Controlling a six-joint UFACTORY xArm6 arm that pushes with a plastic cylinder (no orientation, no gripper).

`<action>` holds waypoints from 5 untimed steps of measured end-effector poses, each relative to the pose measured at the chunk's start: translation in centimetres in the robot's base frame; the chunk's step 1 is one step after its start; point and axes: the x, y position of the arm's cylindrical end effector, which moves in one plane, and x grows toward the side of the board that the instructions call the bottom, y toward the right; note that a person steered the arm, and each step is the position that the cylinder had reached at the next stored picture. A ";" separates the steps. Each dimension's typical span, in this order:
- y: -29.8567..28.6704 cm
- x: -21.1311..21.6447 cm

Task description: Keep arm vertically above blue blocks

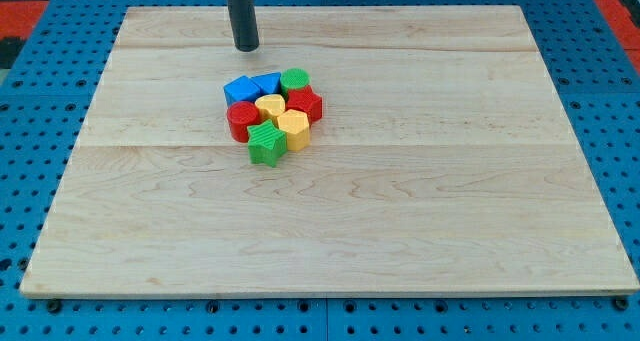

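Note:
Two blue blocks lie at the top of a tight cluster near the board's middle: a blue block on the left and a blue block just right of it. My tip stands on the board a short way above them toward the view's top, touching neither. A green cylinder, a red block, a red cylinder, a yellow block, a yellow block and a green star make up the cluster.
The wooden board lies on a blue perforated table. A red area shows at the view's top corners.

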 end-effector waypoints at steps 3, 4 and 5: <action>-0.1 0.0; -0.1 0.0; -0.1 0.0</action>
